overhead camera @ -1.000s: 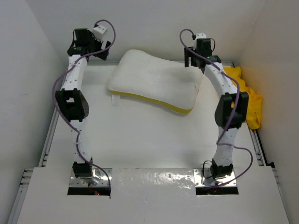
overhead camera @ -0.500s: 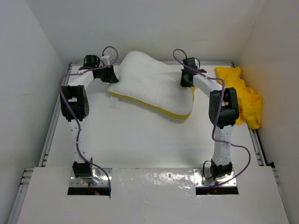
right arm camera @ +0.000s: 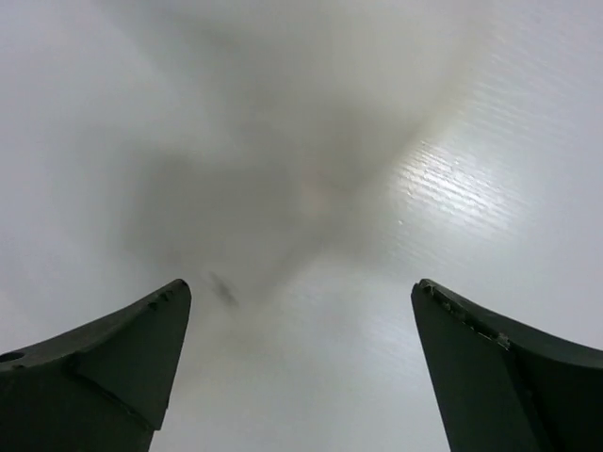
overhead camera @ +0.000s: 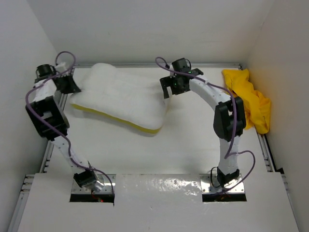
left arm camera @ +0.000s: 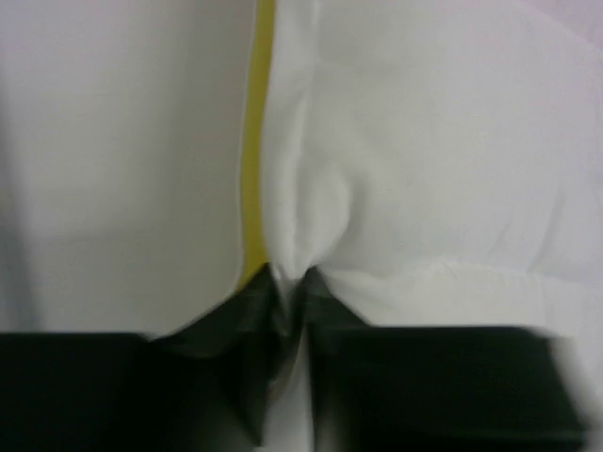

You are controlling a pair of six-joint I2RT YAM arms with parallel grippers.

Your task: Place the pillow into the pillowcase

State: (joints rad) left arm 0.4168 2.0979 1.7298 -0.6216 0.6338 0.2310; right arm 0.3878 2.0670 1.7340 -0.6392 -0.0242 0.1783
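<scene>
So the left gripper (left arm camera: 290, 282) is clamped tight on the pillow (overhead camera: 120, 99), right at its left end. In the left wrist view the two black fingers (left arm camera: 226, 330) are pinched together with a fold of white fabric squeezed between them. The pillow's yellow edge band (left arm camera: 254, 141) runs straight away from the pinch, with bare white surface to the left of it. From the top camera the pillow lies across the far left part of the table (overhead camera: 145, 154), stretching from the left edge toward the middle, yellow band along its near side.

The right gripper (right arm camera: 301, 311) is a different story: fingers spread wide, hanging over the pillow's right edge with table beyond it in the right wrist view. From above it sits right at the pillow's far right corner. Honestly can't tell from that angle whether it's brushing the pillow or just hanging over it, and the wrist cam only shows the pillow's blurred edge and table.

The pillowcase (overhead camera: 248, 99) is bunched up in a yellow heap against the right edge of the table, well apart from the pillow, with the right arm (overhead camera: 207, 92) in between the two
</scene>
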